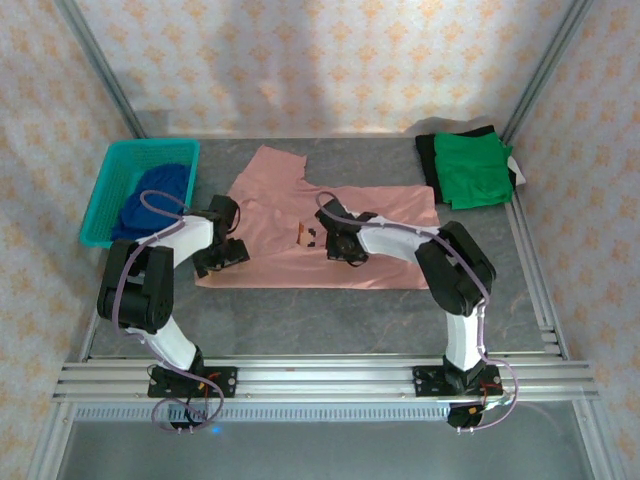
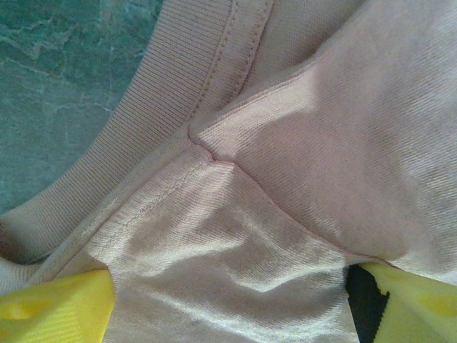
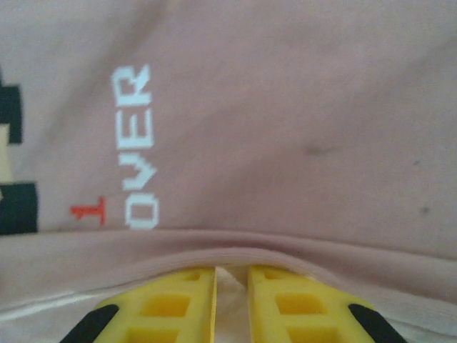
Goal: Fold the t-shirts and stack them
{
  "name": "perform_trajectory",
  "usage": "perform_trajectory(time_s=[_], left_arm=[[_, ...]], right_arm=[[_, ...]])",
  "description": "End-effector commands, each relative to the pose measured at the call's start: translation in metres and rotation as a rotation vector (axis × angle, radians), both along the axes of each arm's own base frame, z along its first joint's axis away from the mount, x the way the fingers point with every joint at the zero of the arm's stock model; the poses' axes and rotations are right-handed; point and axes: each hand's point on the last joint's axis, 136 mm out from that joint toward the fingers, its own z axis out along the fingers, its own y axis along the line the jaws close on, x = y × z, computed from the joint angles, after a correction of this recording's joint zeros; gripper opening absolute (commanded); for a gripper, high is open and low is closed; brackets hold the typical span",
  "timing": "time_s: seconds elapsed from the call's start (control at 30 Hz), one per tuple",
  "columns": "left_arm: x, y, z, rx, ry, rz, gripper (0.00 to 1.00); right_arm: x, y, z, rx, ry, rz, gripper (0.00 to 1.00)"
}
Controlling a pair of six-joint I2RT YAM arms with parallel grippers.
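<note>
Here, the left arm is bent sharply at the elbow and reached forward, the left gripper (image 1: 230, 252) being set at the left edge of the dusty-pink cotton t-shirt (image 1: 390, 240), close by its ribbed collar (image 2: 107, 157); the yellow fingers (image 2: 57, 307) are held wide apart, with slack pink cloth lying between them and nothing clamped; the right arm is stretched leftward and low across the garment, and the right gripper (image 1: 335, 245) is placed beside the small brown-and-white chest graphic (image 1: 310, 237); its fingers are drawn almost together, a raised fold of the pink fabric lying at their tips, just below white lettering (image 3: 136, 143). The shirt is spread flat at the middle of the grey mottled tabletop (image 1: 330, 320); a folded bright green t-shirt (image 1: 475, 170) is laid on a black cloth (image 1: 428, 152) at the far right corner; a dark blue t-shirt (image 1: 155, 195) is heaped in the teal plastic basket (image 1: 105, 195) at the far left; pale patterned walls (image 1: 330, 60) are set behind; both bases are borne on ribbed metal rails (image 1: 320, 380).
</note>
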Motion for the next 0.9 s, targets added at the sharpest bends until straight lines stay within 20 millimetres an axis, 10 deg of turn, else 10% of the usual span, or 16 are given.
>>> perform_trajectory(time_s=[0.0, 0.33, 0.87], left_arm=[[-0.008, 0.012, 0.006, 0.049, 0.022, -0.016, 0.85], [-0.01, 0.022, 0.014, 0.087, 0.02, -0.017, 0.86], [-0.062, 0.033, -0.005, 0.106, 0.101, 0.025, 0.86]], right_arm=[[0.008, -0.014, -0.011, -0.058, 0.046, -0.018, 0.19], [0.035, -0.037, 0.013, -0.059, 0.016, -0.056, 0.24], [-0.093, -0.137, -0.012, -0.142, 0.097, -0.239, 0.46]])
